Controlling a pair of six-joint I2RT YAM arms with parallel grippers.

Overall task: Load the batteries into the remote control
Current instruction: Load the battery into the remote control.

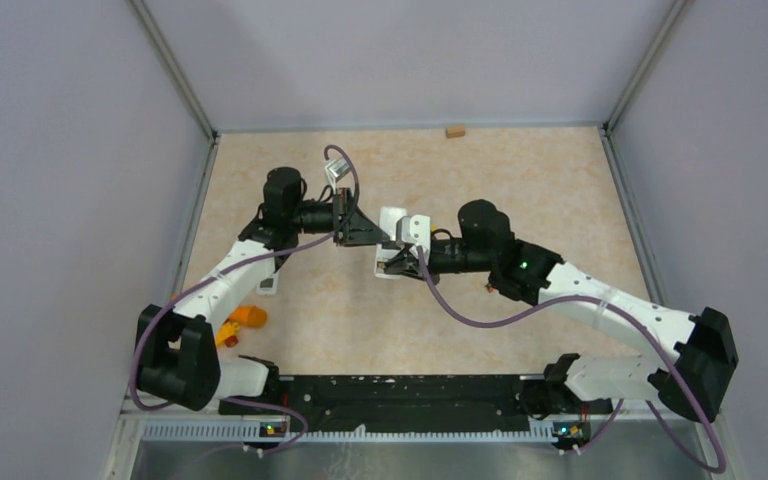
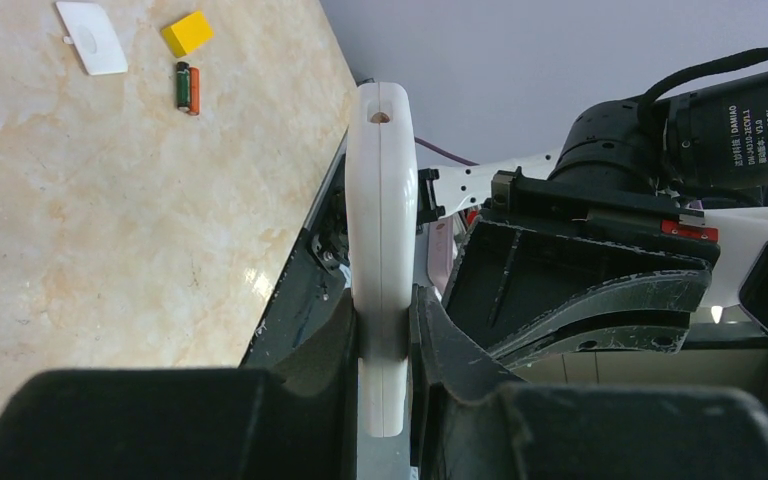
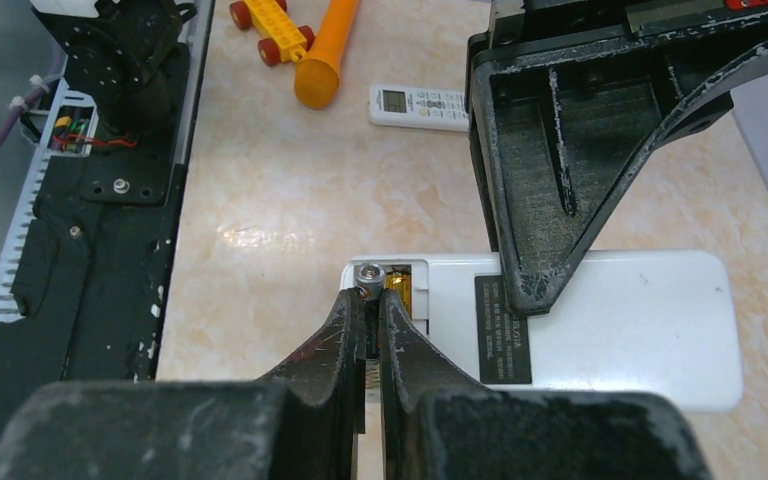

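Note:
The slim white remote control (image 3: 620, 320) is held up off the table, its battery recess (image 3: 412, 300) open at the left end. My left gripper (image 2: 382, 320) is shut on the remote's edge (image 2: 380, 220), and its finger (image 3: 560, 180) shows over the remote in the right wrist view. My right gripper (image 3: 370, 298) is shut at the recess edge. A gold-toned battery (image 3: 400, 285) lies in the recess. Two more batteries (image 2: 188, 88), one dark and one orange, lie on the table. In the top view both grippers (image 1: 365, 228) (image 1: 400, 262) meet at the remote (image 1: 394, 222).
A white remote with buttons and a screen (image 3: 420, 105), a larger orange cylinder (image 3: 325, 50) and a yellow toy (image 3: 270, 25) lie near the left arm's base. A white cover (image 2: 92, 37) and a yellow block (image 2: 187, 33) lie by the loose batteries. A small brown block (image 1: 454, 131) sits at the back wall.

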